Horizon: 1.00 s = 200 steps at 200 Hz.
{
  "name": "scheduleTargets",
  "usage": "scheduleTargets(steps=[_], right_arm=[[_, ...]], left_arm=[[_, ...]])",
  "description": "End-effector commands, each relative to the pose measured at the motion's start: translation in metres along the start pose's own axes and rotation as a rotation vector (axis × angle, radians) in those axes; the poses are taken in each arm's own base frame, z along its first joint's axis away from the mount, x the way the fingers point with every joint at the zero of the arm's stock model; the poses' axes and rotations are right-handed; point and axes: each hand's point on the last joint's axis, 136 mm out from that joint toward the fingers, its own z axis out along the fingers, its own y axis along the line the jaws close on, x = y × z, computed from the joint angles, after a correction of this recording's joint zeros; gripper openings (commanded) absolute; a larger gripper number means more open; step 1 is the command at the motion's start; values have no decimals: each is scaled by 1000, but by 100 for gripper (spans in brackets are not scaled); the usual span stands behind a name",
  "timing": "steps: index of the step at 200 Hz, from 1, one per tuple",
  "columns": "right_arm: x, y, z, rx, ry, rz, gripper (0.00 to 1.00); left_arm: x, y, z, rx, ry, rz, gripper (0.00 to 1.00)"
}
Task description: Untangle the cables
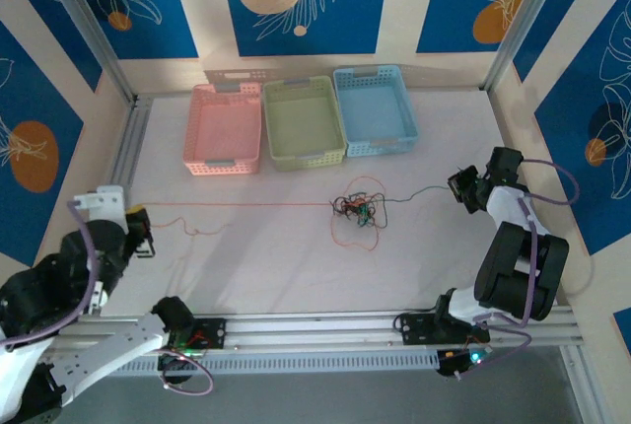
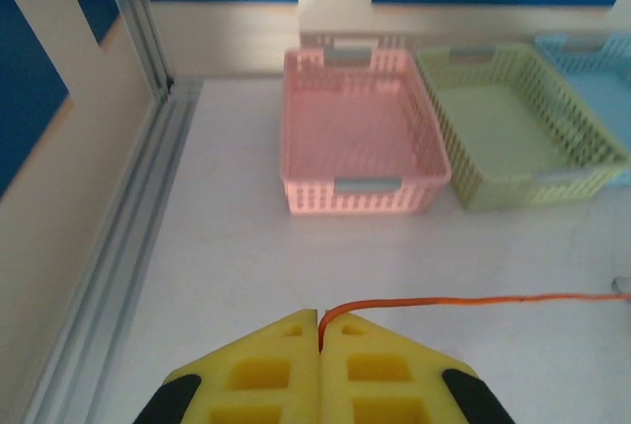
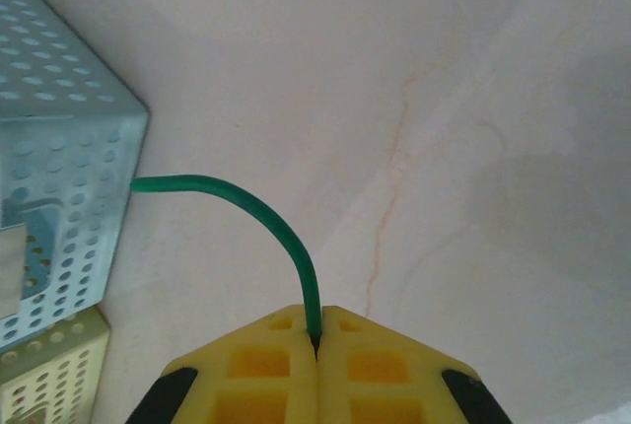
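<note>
The cables [image 1: 357, 212] are lying in a knotted clump in the middle of the table [image 1: 266, 261]. The left gripper [image 2: 318, 320], near the left edge, is pinching a red wire [image 2: 473, 300] between fully closed jaws. The right gripper [image 3: 317, 318], near the right edge, is likewise clamping a green wire [image 3: 266, 217]. 3 baskets [image 1: 305, 160] are sitting along the far edge.

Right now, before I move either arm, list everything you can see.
pink basket: one, pink, back row, left
green basket: one, pale green, back row, middle
blue basket: one, light blue, back row, right
clump: one, red, green and black wires, centre
red wire: one, red, stretched left from clump
green wire: one, green, running right from clump
table: one, white, under everything
left gripper: one, yellow pads, shut on red wire
right gripper: one, yellow pads, shut on green wire
</note>
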Motion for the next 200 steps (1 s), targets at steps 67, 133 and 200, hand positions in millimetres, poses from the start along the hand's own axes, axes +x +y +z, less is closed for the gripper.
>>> scheduleTargets(steps=[67,133,200], right_arm=[[-2,-44,22,155,-30,43,0],[-3,-50,24,158,-23,67,0],[-2,-49,25,146,-17,65,0]], left_arm=[[-160,-8,-50,16,-310,23,0],[-216,-14,-74,44,-404,49,0],[-213,-27,-66,78,-394,72,0]])
